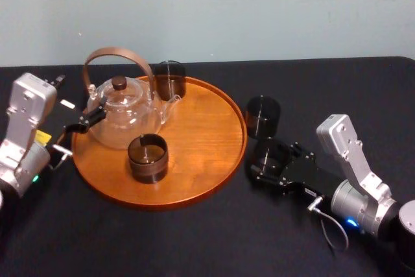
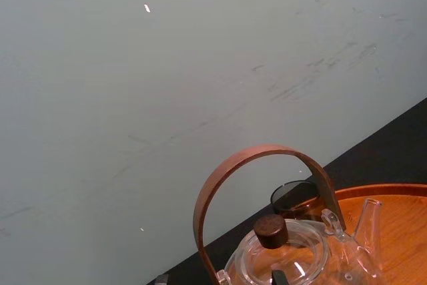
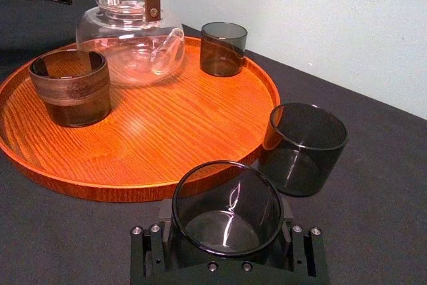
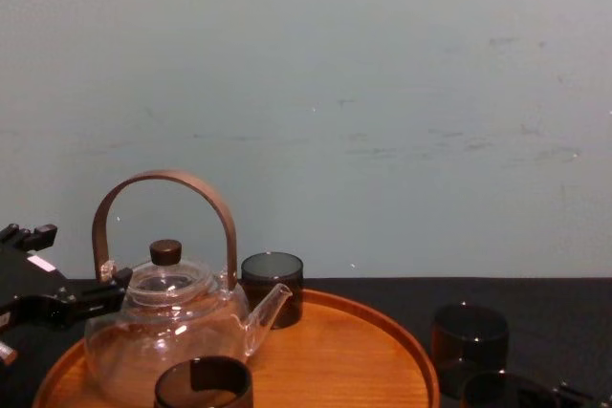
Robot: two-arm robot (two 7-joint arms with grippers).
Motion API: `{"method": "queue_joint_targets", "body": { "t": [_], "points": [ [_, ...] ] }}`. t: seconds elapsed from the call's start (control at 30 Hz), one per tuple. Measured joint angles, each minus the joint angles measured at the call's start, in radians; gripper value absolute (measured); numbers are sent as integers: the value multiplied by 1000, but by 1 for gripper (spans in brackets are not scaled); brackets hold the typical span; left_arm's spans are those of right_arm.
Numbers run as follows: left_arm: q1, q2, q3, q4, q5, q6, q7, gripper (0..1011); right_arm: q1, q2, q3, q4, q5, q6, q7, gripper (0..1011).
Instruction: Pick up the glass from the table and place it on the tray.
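The teapot point(image 1: 123, 111) stands on tray point(image 1: 201, 141), glass point(image 3: 227, 208) right of it.

The round orange-brown tray point(image 4: 382, 355) is seen low on the black table point(image 4: 574, 317). On its left part a glass teapot point(image 4: 167, 322) with an arched brown handle is placed, the left gripper point(image 4: 113, 295) just beside it on the left. A far glass point(image 4: 273, 286) is set behind the spout, a near glass point(image 4: 203, 387) at the front. Right of the tray a table glass point(image 4: 469, 336) is found and, nearer, a partly seen glass point(image 4: 490, 391).

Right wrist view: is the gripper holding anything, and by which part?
The right gripper clasps a smoked glass across its lower wall; the left gripper sits beside the teapot.
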Motion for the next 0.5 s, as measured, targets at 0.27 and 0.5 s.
{"method": "queue_joint_targets", "body": {
  "t": [0.27, 0.5],
  "points": [
    [0, 0, 0, 0, 0, 0, 0, 1002, -1, 1, 0, -1, 1, 1, 0, 908],
    [0, 0, 0, 0, 0, 0, 0, 1001, -1, 1, 0, -1, 1, 1, 0, 908]
  ]
}}
